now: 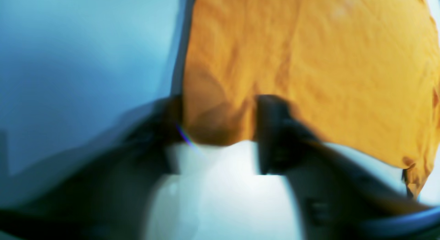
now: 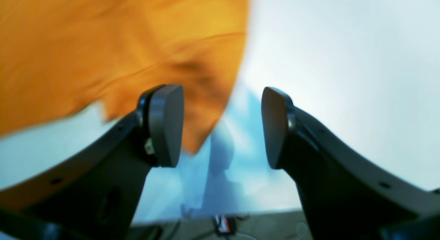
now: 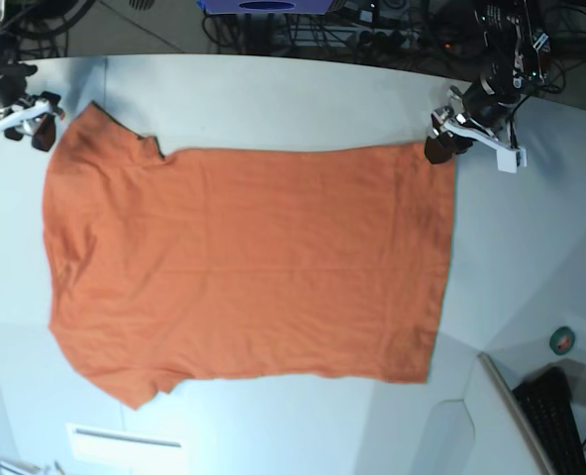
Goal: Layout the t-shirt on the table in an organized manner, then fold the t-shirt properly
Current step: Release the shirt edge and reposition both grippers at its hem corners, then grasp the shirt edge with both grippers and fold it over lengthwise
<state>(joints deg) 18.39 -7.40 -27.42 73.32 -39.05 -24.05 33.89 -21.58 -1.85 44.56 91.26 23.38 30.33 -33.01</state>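
Base view shows the t-shirt (image 3: pixel 244 262) spread flat across the table (image 3: pixel 273 99), unfolded, so layout looks done and folding remains; right gripper (image 2: pixel 221 126) gapes empty, left gripper (image 1: pixel 220 130) grip unclear.

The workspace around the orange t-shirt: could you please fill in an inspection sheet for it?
Surface: white table, bare around the cloth.
Job's things: t-shirt spread flat, a few wrinkles.
Clutter: tape roll and keyboard beside the table; slotted panel at the near edge.
Grippers: right gripper open, empty, at a sleeve; left gripper at the hem corner, too blurred to judge.
Cables: tangle behind the table.
Surroundings: dark floor, equipment.
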